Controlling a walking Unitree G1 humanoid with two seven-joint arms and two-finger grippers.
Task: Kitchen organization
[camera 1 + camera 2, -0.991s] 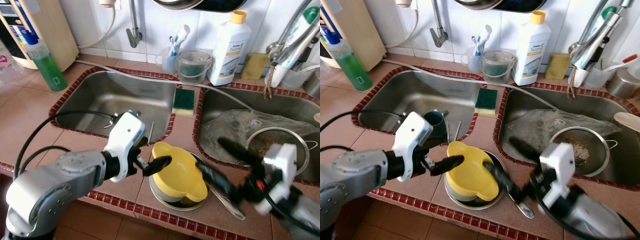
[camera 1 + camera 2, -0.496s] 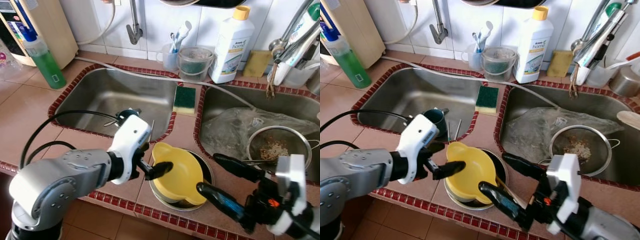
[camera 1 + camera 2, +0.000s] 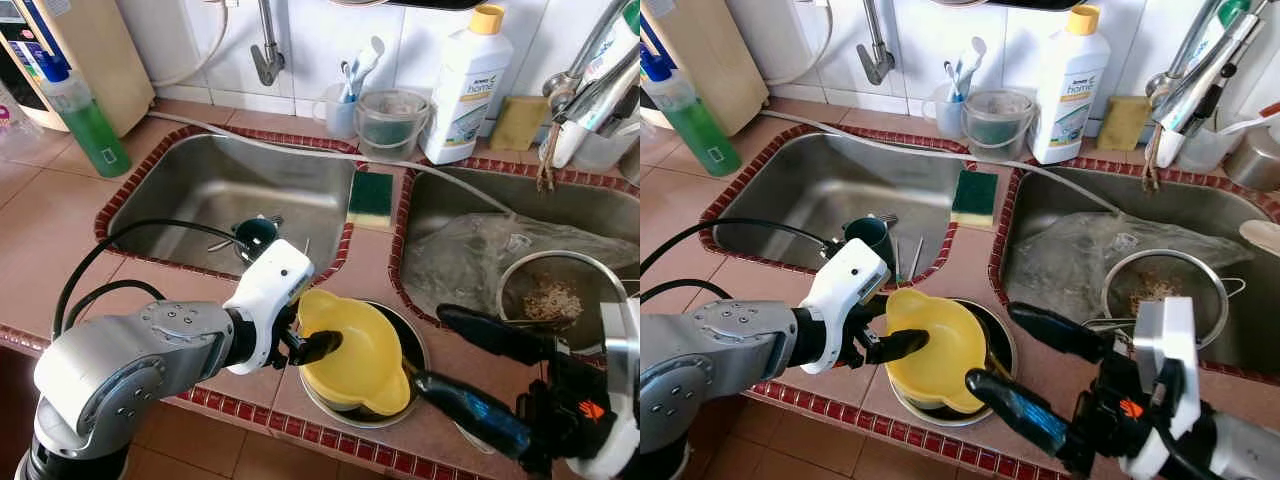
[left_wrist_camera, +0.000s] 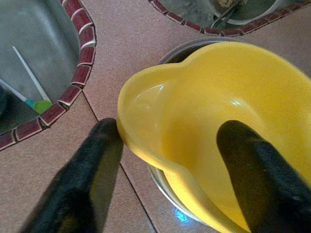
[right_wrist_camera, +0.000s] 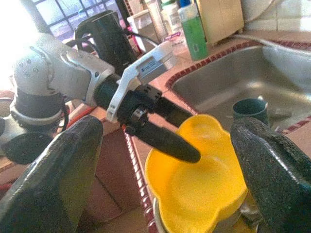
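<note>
Left gripper straddles the rim of the yellow bowl: one finger inside the bowl, one outside against its wall. Open around the rim, not yet gripping it, near the pouring lip. The bowl sits tilted in a metal bowl directly under the gripper, on the tiled surface between the two sinks.

Right gripper hovers just to the far side of the yellow bowl from the left gripper, fingers spread wide, holding nothing. One finger lies close to the bowl's edge; cannot tell if it touches.

Behind the left gripper, in the left sink: a dark cup and some loose utensils. Beyond the right gripper, in the right sink: a metal strainer with food scraps.

Risks, as judged:
- Rim pinch would be on smooth curved plastic; on lifting, the bowl may rotate or slip out and drop back onto the metal bowl.
- If the two bowls are wedged, the metal bowl could ride up and then fall or slide off the surface edge, which is close.
- Right gripper's near finger could knock the bowl during any lift.
</note>
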